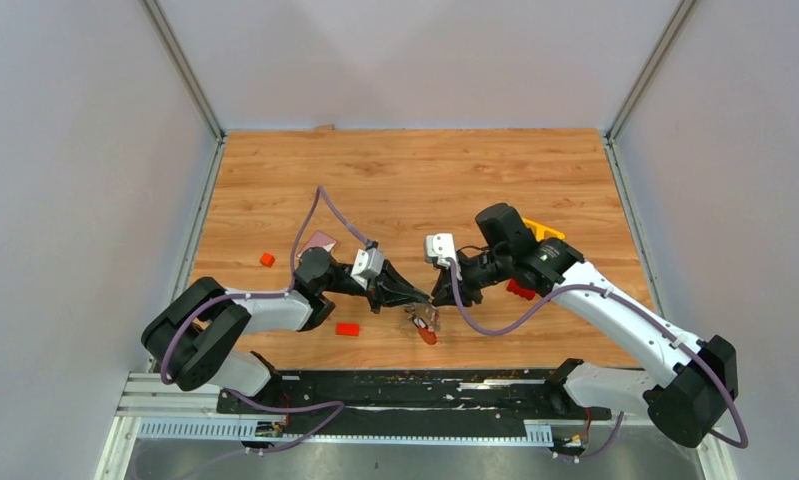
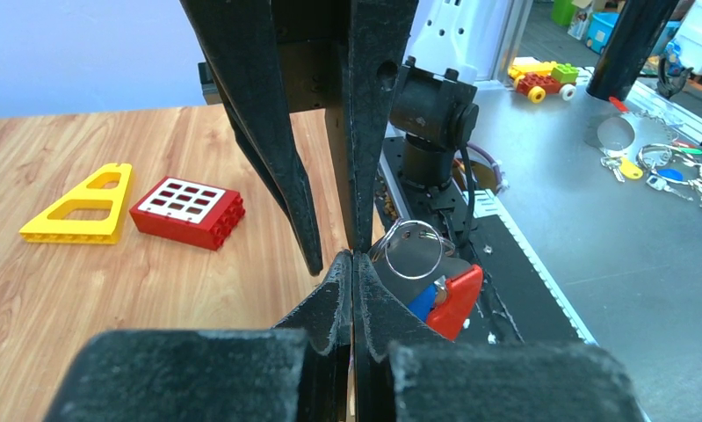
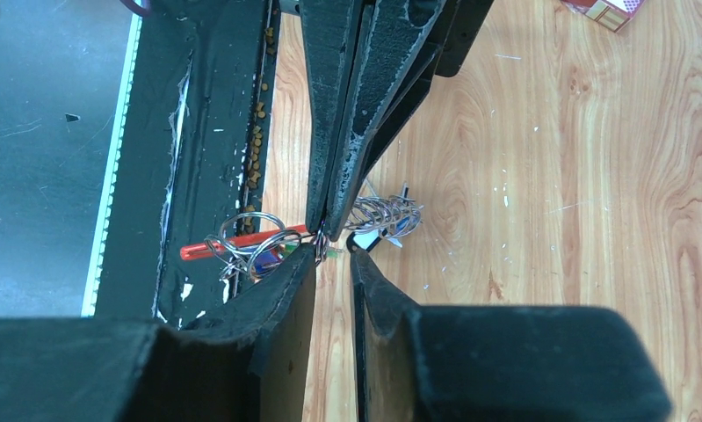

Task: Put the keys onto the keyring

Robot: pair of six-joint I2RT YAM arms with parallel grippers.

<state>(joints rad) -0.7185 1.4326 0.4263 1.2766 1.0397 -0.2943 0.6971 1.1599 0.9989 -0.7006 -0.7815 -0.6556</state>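
The keyring hangs as a small bunch just below both grippers' tips, near the table's front edge. The left wrist view shows its wire ring, red strap and a blue-tagged key. The right wrist view shows the red strap, wire rings and the grey chain-like coil. My left gripper is shut, pinching the bunch's wire. My right gripper is open, with its fingertips on either side of the left gripper's tip.
A red studded brick and a yellow triangular piece lie under the right arm. Two orange blocks and a pinkish card lie left. The black rail runs along the front edge.
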